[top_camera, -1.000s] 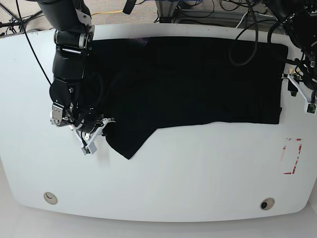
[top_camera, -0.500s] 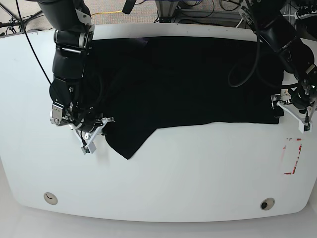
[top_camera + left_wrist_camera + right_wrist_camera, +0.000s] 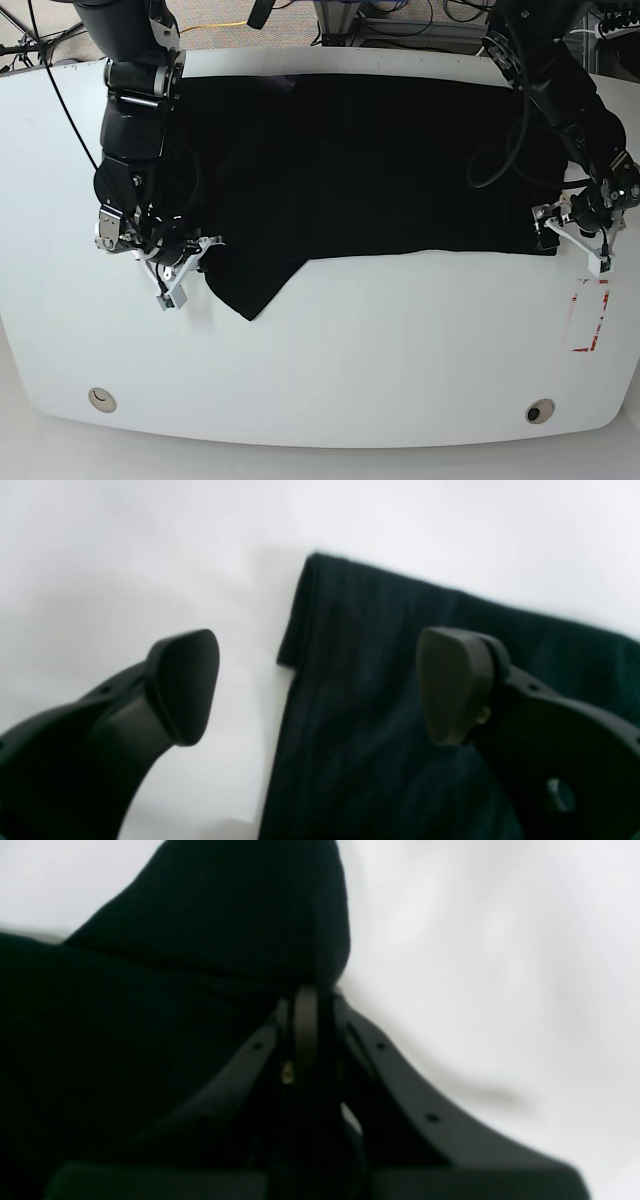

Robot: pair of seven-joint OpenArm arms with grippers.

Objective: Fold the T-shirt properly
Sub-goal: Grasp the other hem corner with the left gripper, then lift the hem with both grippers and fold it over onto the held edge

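Observation:
The black T-shirt [image 3: 370, 165] lies spread across the far half of the white table [image 3: 330, 350], with a loose flap hanging toward the front at its left end. My right gripper [image 3: 190, 262] is shut on that flap's edge; in the right wrist view the cloth [image 3: 225, 915] bunches up out of the closed jaws [image 3: 306, 1000]. My left gripper [image 3: 562, 232] is at the shirt's near right corner. In the left wrist view it is open [image 3: 320, 687], with one finger [image 3: 185, 685] over bare table and the other [image 3: 455, 685] over the cloth [image 3: 365, 645].
A red rectangle marking [image 3: 590, 315] is on the table just in front of the left gripper. Two round holes [image 3: 100, 400] [image 3: 540, 411] sit near the front edge. Cables and equipment crowd the space behind the table's far edge.
The left arm has swung in from the table's right edge to the shirt's near right corner, and its jaws have opened wide. The right gripper, holding the flap, has shifted slightly left.

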